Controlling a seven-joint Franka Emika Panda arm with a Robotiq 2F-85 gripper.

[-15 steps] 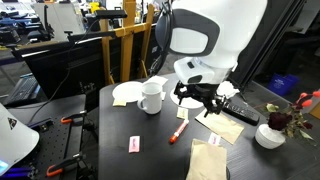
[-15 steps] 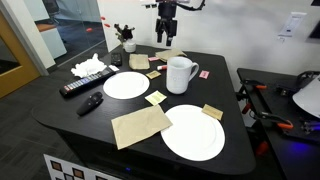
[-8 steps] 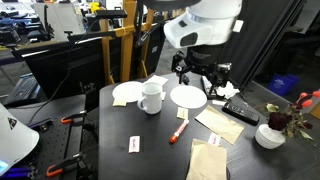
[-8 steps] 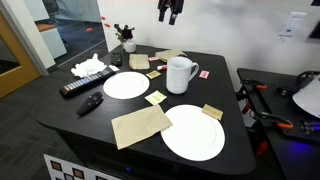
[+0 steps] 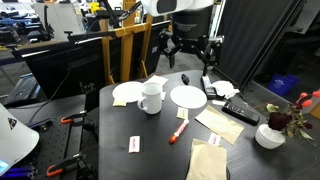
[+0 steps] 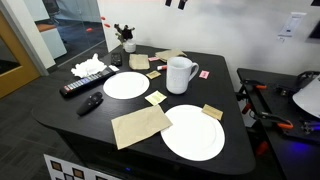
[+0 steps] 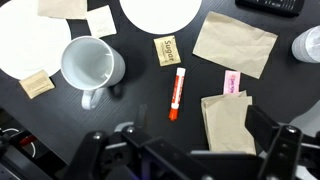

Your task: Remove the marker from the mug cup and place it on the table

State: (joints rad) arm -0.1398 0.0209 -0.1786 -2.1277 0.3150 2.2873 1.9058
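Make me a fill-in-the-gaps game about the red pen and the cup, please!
1. The marker lies flat on the dark ____.
2. Looking down into the mug cup, it is ____.
3. The mug cup's colour is ____.
4. In the wrist view, the gripper holds nothing and its jaws stand ____.

Missing words: table, empty, white, open.

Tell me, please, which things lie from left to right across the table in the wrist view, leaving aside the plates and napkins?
small brown packet → mug cup → marker → pink packet → white bowl at the right edge
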